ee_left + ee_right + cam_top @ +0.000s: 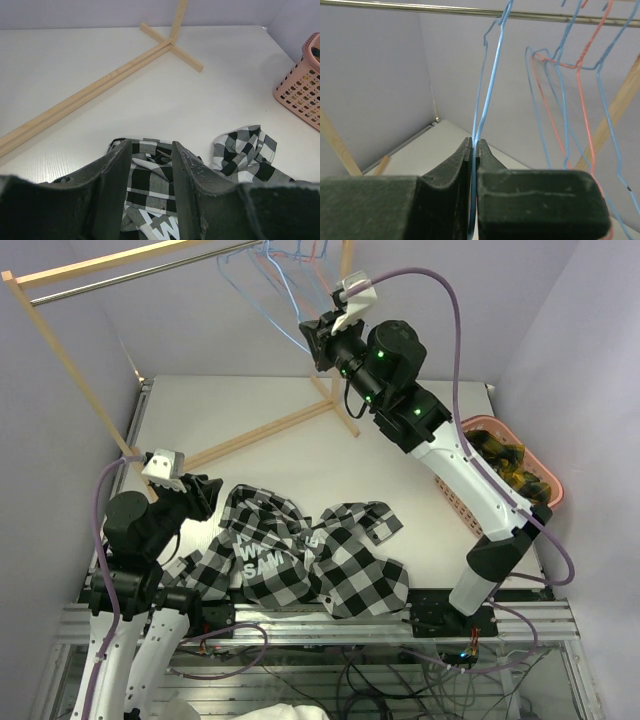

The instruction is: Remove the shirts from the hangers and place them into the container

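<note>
The black-and-white checked shirt [300, 555] lies crumpled on the table near the front edge, white lettering showing. My left gripper [208, 496] is held well above the shirt's left end. In the left wrist view its jaws [150, 145] stand apart, open, over the lettered part of the shirt [150, 182]. My right gripper [320, 337] is raised by the rail, shut on the wire of a light blue hanger [492, 75] that hooks over the metal rail [420, 7]. More blue and pink hangers [580, 65] hang to its right. The pink container [548, 472] stands at the table's right edge.
The wooden rack's base bars [270, 430] cross the table's far left and middle, with its post [60, 350] at the left. The container [300, 85] holds dark and yellow items. Grey walls close in at the back and on both sides.
</note>
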Robot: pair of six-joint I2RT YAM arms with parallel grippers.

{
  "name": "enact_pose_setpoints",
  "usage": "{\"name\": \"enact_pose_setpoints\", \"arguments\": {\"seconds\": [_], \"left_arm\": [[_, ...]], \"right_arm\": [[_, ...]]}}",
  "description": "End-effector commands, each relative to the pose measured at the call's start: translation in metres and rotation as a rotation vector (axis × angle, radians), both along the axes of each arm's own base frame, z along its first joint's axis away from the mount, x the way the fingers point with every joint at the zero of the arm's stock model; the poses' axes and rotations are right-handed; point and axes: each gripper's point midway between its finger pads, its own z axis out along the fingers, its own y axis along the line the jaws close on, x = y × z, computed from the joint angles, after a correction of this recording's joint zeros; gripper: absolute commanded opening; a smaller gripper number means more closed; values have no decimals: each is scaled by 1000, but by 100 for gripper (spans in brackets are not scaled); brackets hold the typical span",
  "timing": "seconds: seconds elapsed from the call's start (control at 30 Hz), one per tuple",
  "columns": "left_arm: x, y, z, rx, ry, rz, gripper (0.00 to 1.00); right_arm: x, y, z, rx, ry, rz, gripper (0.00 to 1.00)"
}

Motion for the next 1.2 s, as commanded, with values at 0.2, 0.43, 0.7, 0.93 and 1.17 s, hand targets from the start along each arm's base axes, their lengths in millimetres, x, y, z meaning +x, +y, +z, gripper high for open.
{"name": "enact_pose_setpoints", "arguments": {"seconds": [0.2, 0.43, 0.7, 0.93, 1.17], "left_arm": [[2, -1, -2, -1, 5, -6, 49], [1, -2, -2, -1, 2, -8, 49], [0, -2, -1, -5, -4, -10, 49], [1, -2, -2, -5, 0, -10, 48], [1, -2, -3, -6, 5, -6, 48]], "right_arm": [[5, 8, -14, -25, 37, 14, 37], [-40, -27, -47, -22, 144, 45, 67], [-111, -25, -195, -67, 521, 271, 100], [-178, 7, -308, -189, 730, 420, 100], [-226, 25, -361, -282, 721, 402, 100]]}}
